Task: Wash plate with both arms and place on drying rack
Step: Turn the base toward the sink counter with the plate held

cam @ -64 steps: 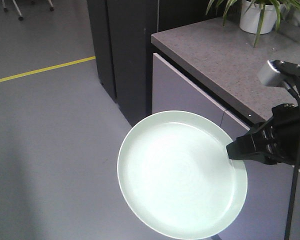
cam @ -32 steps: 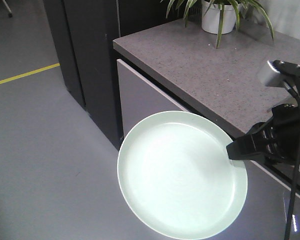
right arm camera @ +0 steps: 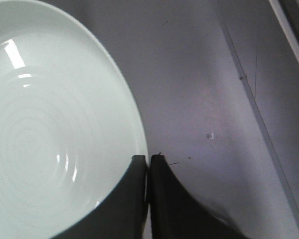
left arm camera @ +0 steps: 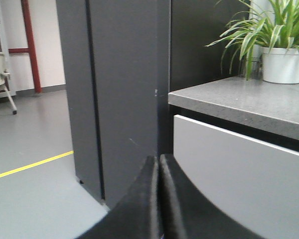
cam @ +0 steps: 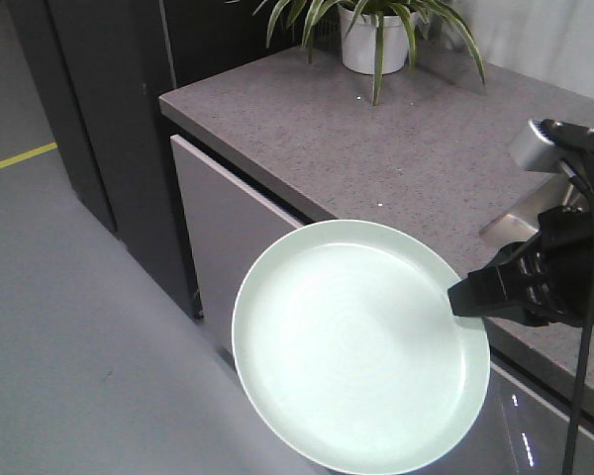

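Mint-green plate point(cam: 358, 344): held in the air with its face toward the front camera. Its rim is caught in the right gripper point(cam: 462, 299), and the rest of it hangs out to that gripper's left.
Right gripper: pinching the plate's rim. In the wrist view its two black fingers point(right arm camera: 134, 199) are pressed close together at the plate's edge.
Left gripper point(left arm camera: 158, 159): pressed together with nothing between the tips. It does not touch the plate, which is absent from its wrist view. Ahead of it stand a dark cabinet point(left arm camera: 114, 74) and the edge of the desk point(left arm camera: 239, 102).
Desk surroundings: the grey stone desk lies behind and above the right gripper, with a potted plant point(cam: 374, 35) at its far side.
Done so far: the plate is up and firmly carried in one gripper, by my reading.
Left to do: only the edge of a sink shows, and no water or drying rack is in any view, so washing with both arms and racking both appear to lie ahead. I cannot tell whether the plate is wet.
Change from earlier: the desk and plant have slid leftward in the front view. The yellow floor line point(cam: 15, 158) is now almost at the left edge. The pale metal edge of a sink has come into sight just above the right gripper. The plate and gripper keep the same spot and the same grasp, which suggests the base is moving rather than the arm.
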You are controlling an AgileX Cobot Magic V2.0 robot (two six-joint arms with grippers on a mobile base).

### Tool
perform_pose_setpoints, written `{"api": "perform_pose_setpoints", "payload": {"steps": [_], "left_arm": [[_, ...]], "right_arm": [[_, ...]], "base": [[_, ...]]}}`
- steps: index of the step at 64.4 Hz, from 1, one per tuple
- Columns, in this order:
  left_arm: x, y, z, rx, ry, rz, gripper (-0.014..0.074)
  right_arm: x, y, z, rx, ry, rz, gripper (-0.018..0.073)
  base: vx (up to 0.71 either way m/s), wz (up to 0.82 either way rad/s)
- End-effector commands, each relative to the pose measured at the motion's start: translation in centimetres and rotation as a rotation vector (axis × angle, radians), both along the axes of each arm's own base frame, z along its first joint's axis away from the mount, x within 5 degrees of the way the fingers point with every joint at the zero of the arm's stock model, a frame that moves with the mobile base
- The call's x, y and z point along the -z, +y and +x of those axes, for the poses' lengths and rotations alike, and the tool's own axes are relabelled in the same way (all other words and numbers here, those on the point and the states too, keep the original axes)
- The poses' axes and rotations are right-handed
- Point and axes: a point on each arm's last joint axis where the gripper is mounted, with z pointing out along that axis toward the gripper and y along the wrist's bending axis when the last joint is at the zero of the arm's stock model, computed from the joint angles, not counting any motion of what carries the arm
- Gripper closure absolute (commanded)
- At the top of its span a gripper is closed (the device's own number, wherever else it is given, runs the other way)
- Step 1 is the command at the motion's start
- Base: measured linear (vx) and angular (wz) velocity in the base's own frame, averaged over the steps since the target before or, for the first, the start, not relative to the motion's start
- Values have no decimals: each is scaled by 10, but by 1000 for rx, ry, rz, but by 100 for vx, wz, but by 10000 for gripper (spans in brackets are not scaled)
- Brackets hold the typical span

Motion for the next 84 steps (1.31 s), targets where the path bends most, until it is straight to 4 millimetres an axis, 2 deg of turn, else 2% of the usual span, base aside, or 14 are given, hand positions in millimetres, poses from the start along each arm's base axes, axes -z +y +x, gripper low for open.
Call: {"api": "perform_pose_setpoints", "payload": {"steps": [1, 84], "left_arm": [[-18, 0, -3, 3, -120, -9, 603], [-18, 0, -3, 3, -120, -9, 603]], "right_arm": [[-15, 2, -2, 8, -66, 48, 564], [-15, 2, -2, 8, -66, 48, 564]], "base": [[10, -24], [9, -22]]}}
